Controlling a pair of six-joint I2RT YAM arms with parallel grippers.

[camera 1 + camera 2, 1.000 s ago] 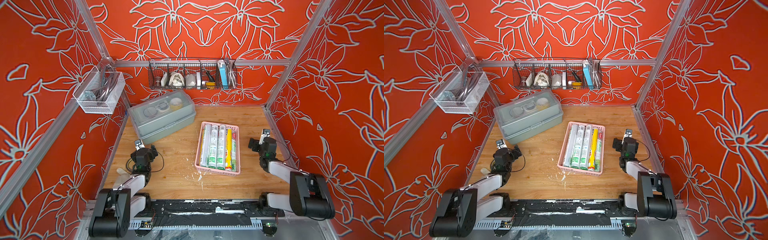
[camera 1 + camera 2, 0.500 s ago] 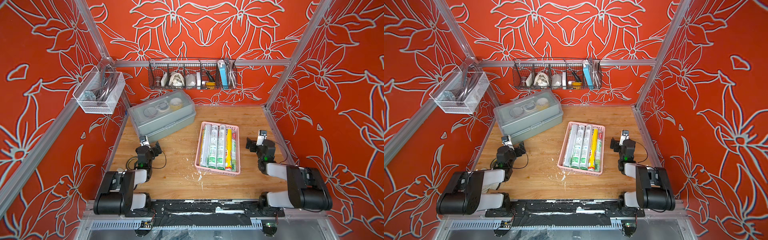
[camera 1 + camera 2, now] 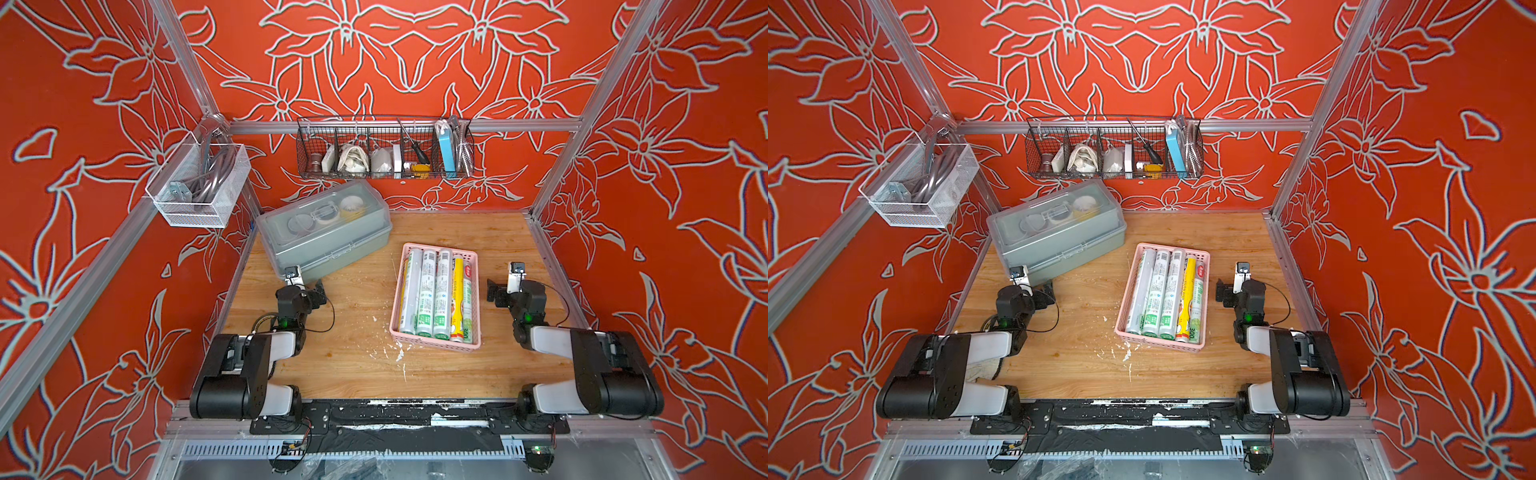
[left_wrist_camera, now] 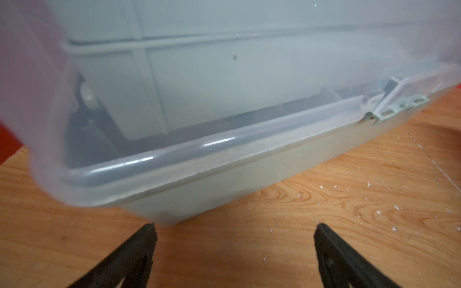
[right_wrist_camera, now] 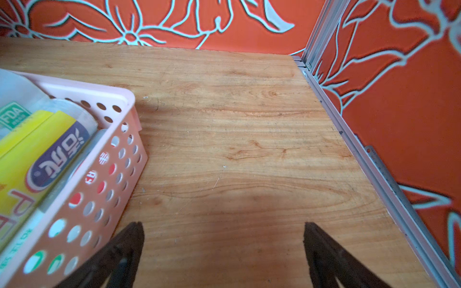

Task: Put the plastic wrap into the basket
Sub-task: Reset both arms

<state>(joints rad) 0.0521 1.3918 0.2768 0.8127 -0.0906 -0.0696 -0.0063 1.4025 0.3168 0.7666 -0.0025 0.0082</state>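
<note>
Plastic wrap (image 3: pixel 428 291) lies lengthwise in basket (image 3: pixel 436 345), to fit, I reckon | no roll on desk (image 3: pixel 353 365) | left claw (image 4: pixel 234 229), right claw (image 5: pixel 223 227) spread wide, empty | I judge done

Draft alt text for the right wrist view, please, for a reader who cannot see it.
The right end effector hangs open and empty over the wooden table. Beside it stands a pink basket holding rolls of plastic wrap, one of them yellow; a red flowered wall rises beyond.
</note>
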